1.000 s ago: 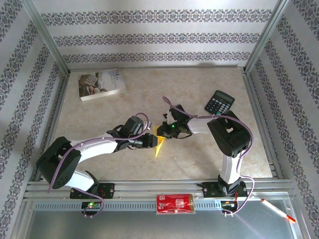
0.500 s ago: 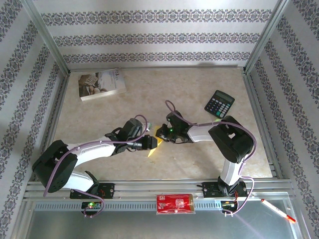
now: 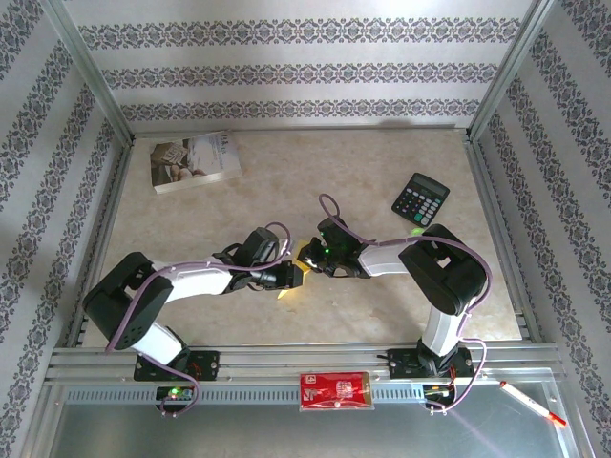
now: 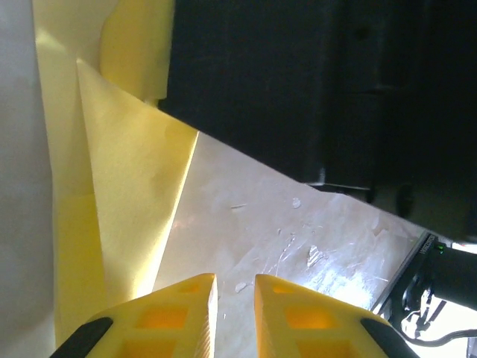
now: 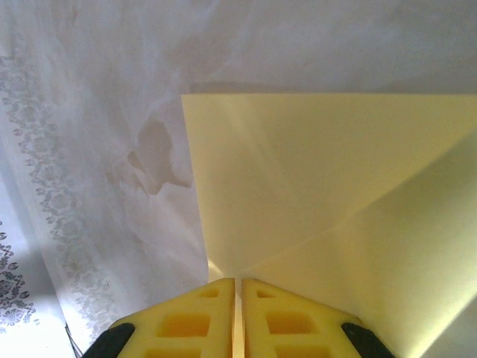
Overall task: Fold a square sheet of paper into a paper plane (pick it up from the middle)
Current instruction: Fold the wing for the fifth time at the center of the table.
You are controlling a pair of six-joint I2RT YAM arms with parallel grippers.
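Observation:
The square sheet of paper (image 3: 285, 290) is a folded yellow shape held just above the middle of the table between my two grippers. My right gripper (image 3: 310, 260) is shut on one edge of it; in the right wrist view the paper (image 5: 320, 171) spreads out from the pinched fingertips (image 5: 238, 282) with a diagonal crease. My left gripper (image 3: 294, 275) sits close against the paper from the left. In the left wrist view its jaws (image 4: 235, 277) stand narrowly open over bare table. There the paper (image 4: 127, 186) lies to the left of the fingers, not between them.
A white printed book (image 3: 194, 160) lies at the back left and a black calculator (image 3: 420, 198) at the back right. A red packet (image 3: 334, 390) and a pen (image 3: 531, 404) rest on the metal ledge in front. The right arm's dark body (image 4: 298, 89) looms close above the left gripper.
The left gripper's jaws have narrowed. The left gripper has shifted slightly toward the near edge, and less of the yellow triangle shows below the grippers.

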